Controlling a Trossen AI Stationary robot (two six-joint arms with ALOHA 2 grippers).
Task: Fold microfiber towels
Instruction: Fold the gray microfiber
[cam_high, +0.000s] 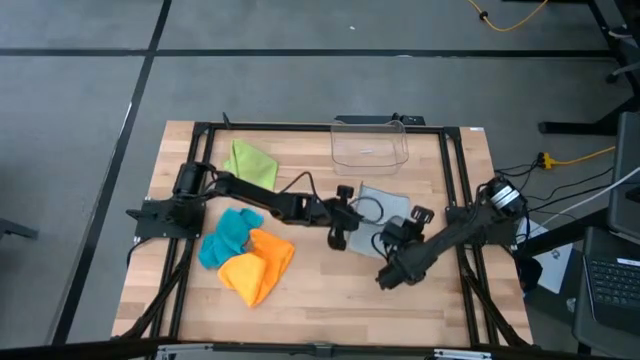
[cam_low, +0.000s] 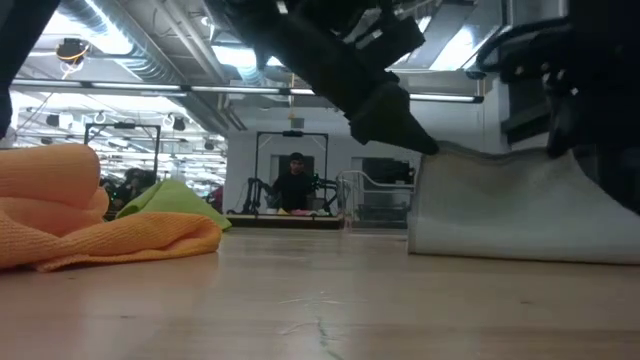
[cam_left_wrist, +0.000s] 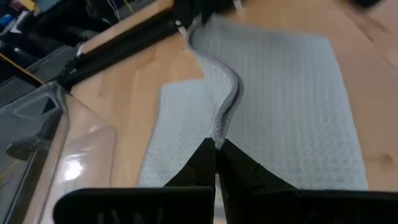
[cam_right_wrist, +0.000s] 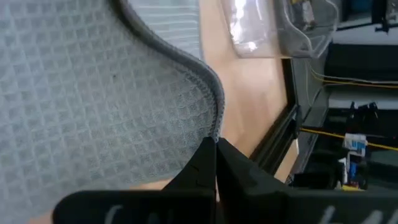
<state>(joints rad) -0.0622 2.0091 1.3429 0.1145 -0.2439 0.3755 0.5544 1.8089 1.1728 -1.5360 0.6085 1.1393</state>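
Your grey towel (cam_high: 385, 205) lies right of centre in the high view, just below the clear bin (cam_high: 370, 145). Both hands are pinched shut on its near hem: your left hand (cam_left_wrist: 216, 149) at one corner, your right hand (cam_right_wrist: 216, 148) at the other, so the cloth stretches away from both toward the bin. That hem is the edge you're folding over. Orange towel (cam_high: 258, 265), teal towel (cam_high: 228, 235) and green towel (cam_high: 250, 162) wait on the desk (cam_high: 320, 290) at left
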